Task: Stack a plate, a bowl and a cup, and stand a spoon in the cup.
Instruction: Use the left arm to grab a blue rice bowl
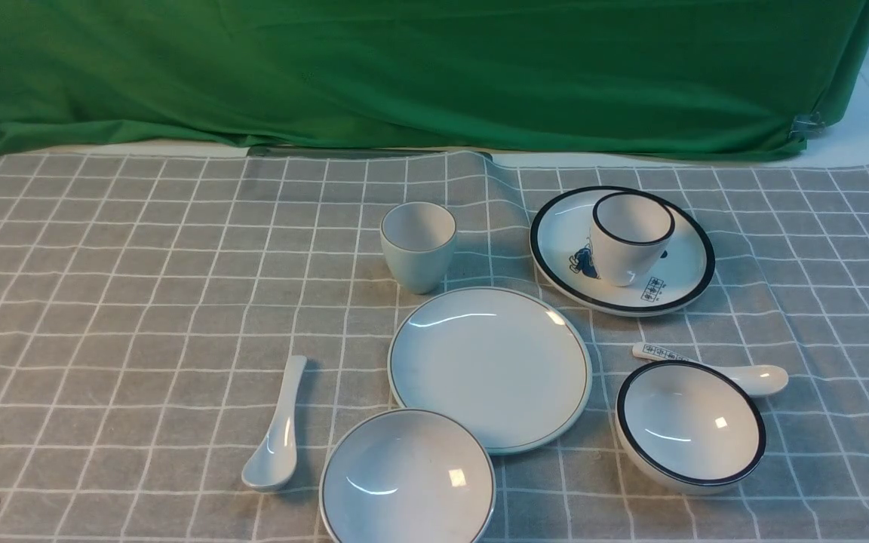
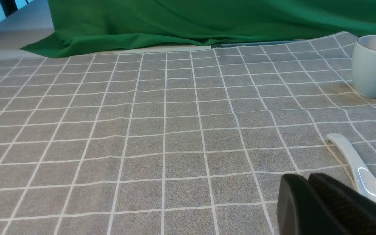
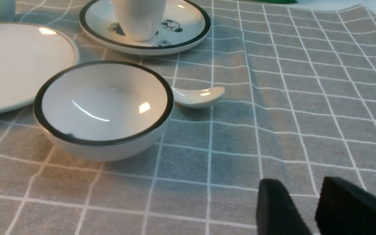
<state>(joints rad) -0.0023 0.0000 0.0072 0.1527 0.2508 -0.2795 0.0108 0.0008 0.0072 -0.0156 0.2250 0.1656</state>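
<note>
Left gripper [image 2: 306, 180] hovers low over the checked cloth [image 1: 140, 302] with its pads pressed together and nothing between them. The right gripper [image 3: 301, 187] has its fingers parted, with bare cloth showing in the gap.

None of the plain pieces is stacked yet. The plate [image 1: 489, 368] lies flat mid-table. The bowl [image 1: 406, 479] sits at its near-left edge (rims touching or a hair apart, I cannot tell). The cup [image 1: 419, 245] stands upright just beyond the plate's far-left edge. The spoon [image 1: 277, 434] lies flat to the left of the bowl, handle pointing away.

The likeliest slip is a mix-up: the black-rimmed bowl [image 1: 689, 426] sits nearest the right arm. The glazed bowl could also slide out of a rim pinch, or drag the plate as it lifts. The flat spoon leaves little to get under.
</note>
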